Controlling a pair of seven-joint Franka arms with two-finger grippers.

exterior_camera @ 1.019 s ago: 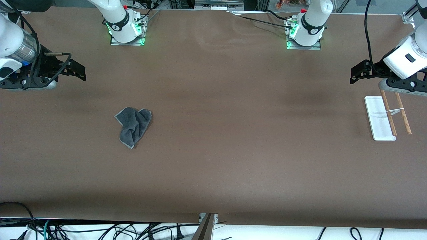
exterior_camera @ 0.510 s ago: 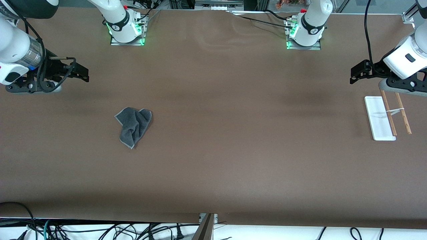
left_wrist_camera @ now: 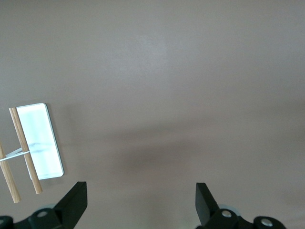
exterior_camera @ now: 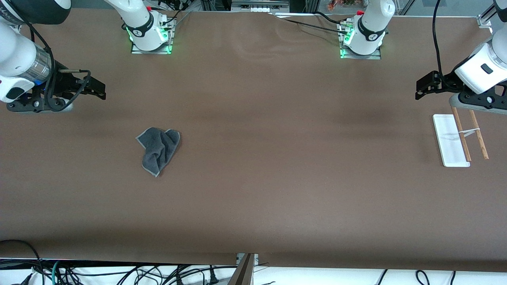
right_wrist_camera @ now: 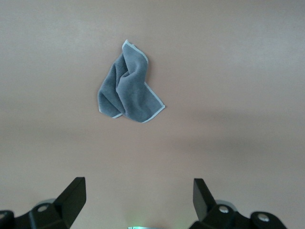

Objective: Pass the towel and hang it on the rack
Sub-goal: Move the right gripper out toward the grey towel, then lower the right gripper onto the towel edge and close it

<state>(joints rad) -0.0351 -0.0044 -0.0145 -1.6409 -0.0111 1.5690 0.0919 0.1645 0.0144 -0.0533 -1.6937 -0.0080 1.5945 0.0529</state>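
The dark grey towel (exterior_camera: 158,149) lies crumpled on the brown table toward the right arm's end; it also shows in the right wrist view (right_wrist_camera: 129,88). The rack (exterior_camera: 459,138) lies at the left arm's end, with a white base and two wooden rods; it also shows in the left wrist view (left_wrist_camera: 33,145). My right gripper (exterior_camera: 99,89) is open and empty, up over bare table between the towel and the right arm's end (right_wrist_camera: 138,198). My left gripper (exterior_camera: 420,88) (left_wrist_camera: 141,200) is open and empty, up over the table beside the rack.
The two arm bases (exterior_camera: 149,33) (exterior_camera: 361,37) stand along the table's edge farthest from the front camera. Cables (exterior_camera: 119,273) hang below the table's near edge. Brown table (exterior_camera: 277,158) spreads between towel and rack.
My right gripper has barely moved since a second ago. The left arm, towel and rack have not moved.
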